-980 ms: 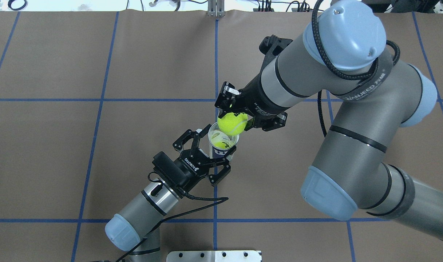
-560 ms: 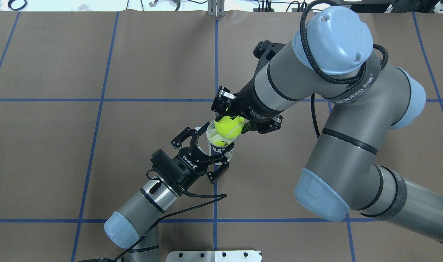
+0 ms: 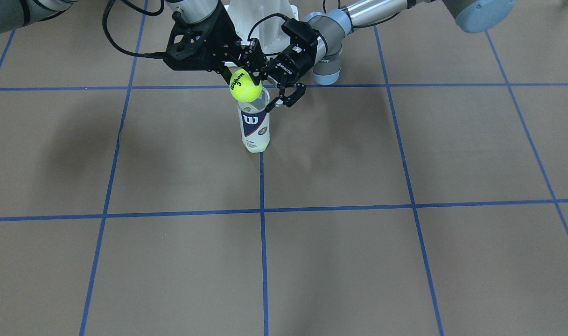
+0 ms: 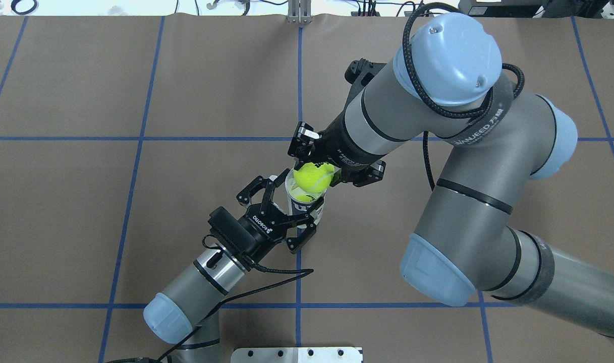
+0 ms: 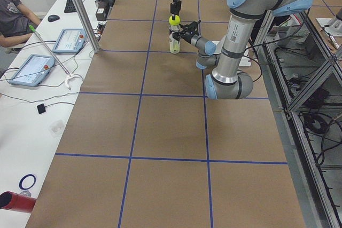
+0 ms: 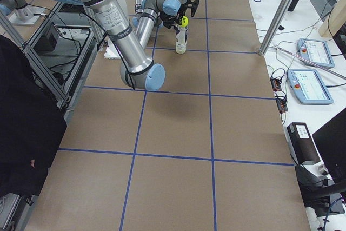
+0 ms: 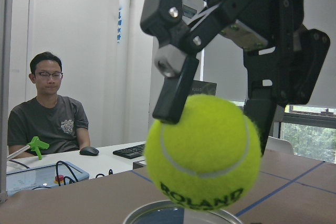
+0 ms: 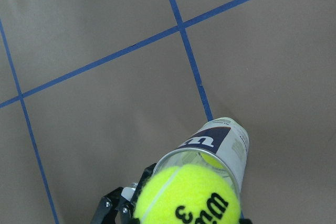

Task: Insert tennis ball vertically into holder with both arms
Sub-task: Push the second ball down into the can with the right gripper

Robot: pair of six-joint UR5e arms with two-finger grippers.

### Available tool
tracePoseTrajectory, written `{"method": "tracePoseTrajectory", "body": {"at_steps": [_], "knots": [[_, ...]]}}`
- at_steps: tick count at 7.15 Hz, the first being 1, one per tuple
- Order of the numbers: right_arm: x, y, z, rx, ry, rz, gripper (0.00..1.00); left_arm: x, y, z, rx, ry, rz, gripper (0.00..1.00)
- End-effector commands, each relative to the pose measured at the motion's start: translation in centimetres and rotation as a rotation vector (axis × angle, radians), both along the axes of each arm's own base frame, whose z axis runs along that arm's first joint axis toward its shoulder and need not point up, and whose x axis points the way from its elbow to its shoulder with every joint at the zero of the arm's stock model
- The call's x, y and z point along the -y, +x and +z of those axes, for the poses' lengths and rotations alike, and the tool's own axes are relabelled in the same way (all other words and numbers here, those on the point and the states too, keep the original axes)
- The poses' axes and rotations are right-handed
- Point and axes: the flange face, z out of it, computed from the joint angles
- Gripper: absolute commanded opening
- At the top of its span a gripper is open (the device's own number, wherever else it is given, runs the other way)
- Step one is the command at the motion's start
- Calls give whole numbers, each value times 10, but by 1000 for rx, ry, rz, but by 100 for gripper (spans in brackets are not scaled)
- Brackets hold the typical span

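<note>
The holder (image 3: pixel 255 126), a white and navy can with a "W" logo, stands upright on the brown table. It also shows in the overhead view (image 4: pixel 307 205). My left gripper (image 4: pixel 294 199) is shut around its upper part. My right gripper (image 4: pixel 314 174) is shut on a yellow-green tennis ball (image 4: pixel 313 177) and holds it right above the can's open mouth, partly over the rim. In the left wrist view the ball (image 7: pixel 202 153) hangs just above the silver rim (image 7: pixel 178 216). The right wrist view shows this ball (image 8: pixel 186 195) and another ball (image 8: pixel 212 158) inside the can.
The white pedestal base (image 3: pixel 260 14) stands behind the can by the robot. A metal plate (image 4: pixel 296 353) lies at the near table edge. The left arm's black cable (image 4: pixel 281 280) hangs in the air beside the arm. An operator (image 5: pixel 13 14) sits at a side bench with tablets (image 5: pixel 32 68).
My right gripper has carried the ball left and toward me, from beside the can's far rim to over its mouth. My left gripper and the can have barely moved.
</note>
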Motion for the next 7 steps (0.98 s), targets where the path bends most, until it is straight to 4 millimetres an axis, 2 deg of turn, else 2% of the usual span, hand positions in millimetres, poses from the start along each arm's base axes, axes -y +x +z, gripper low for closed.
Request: {"method": "tracePoseTrajectory", "body": {"at_steps": [1,2,3,7], "knots": [[2,-8,-3,-6,4,0,0,-1,0,0,-3,-1,1,84],[2,-9,-2,-7,1,-1,38,0,0,1,0,-1,0,84],[2,-9,-1,-9,0,4,99,-1,0,1,-1,-1,1,84],[1,-6,-1,-7,10,-1,100,-1,0,1,0,-1,1,85]]}}
